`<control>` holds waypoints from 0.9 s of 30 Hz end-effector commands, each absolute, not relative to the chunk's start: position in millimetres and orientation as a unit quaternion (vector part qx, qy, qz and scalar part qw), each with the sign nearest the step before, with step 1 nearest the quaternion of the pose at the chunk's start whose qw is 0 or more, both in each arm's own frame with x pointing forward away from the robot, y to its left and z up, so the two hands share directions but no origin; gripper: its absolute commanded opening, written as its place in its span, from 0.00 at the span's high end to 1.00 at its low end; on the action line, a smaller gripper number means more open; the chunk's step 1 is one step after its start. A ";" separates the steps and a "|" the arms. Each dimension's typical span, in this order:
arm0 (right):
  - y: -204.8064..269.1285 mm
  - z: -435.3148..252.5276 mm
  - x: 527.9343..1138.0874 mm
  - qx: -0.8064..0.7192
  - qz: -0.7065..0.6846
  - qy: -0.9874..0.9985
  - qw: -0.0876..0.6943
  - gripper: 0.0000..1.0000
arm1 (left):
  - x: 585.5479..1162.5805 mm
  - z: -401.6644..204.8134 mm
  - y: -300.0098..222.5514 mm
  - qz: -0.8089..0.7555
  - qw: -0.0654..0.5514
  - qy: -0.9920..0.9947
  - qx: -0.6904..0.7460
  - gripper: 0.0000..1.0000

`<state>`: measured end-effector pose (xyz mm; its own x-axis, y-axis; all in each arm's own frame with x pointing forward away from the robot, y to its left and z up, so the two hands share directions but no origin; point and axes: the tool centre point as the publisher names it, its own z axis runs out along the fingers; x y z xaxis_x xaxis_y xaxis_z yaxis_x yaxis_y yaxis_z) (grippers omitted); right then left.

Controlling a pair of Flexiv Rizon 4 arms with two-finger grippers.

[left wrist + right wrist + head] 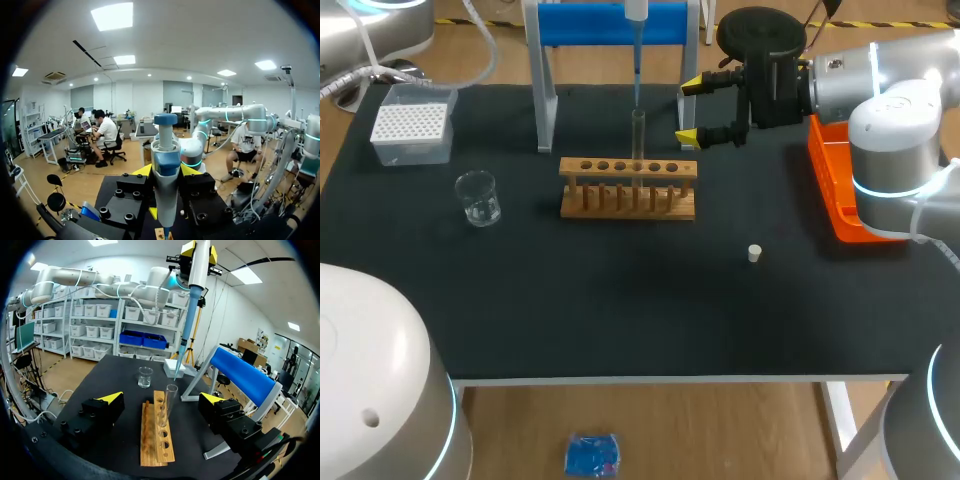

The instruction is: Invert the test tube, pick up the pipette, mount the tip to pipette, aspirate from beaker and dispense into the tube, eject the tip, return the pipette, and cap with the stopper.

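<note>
Currently your left end effector [166, 170] is clamping the pipette [165, 145], tip hanging just above the tube [638, 135] in the rack [628, 190]; the right end effector [689, 110] is sitting wide open, empty, nearby. Any sideways drift is risking spilling outside the tube.

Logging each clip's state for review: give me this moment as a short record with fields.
test tube: upright in wooden rack, uncapped
pipette: held in left gripper, tip over test tube's mouth
right gripper: fingers open, beside test tube
stopper: lying on table
beaker: left of wooden rack, apart from it
</note>
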<state>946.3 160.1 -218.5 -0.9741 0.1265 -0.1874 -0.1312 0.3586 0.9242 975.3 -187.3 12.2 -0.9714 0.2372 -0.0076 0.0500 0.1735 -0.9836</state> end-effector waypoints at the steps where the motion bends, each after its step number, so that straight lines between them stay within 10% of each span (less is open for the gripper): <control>1: 160.4 -219.2 946.0 -0.001 0.567 0.816 0.115 0.00 | 976.7 13.1 -186.9 0.635 0.075 -0.763 -0.095 1.00; 27: 160.4 -219.2 946.0 -0.001 0.567 0.816 0.115 0.00 | 970.5 3.9 -196.8 0.639 0.082 -0.759 -0.092 1.00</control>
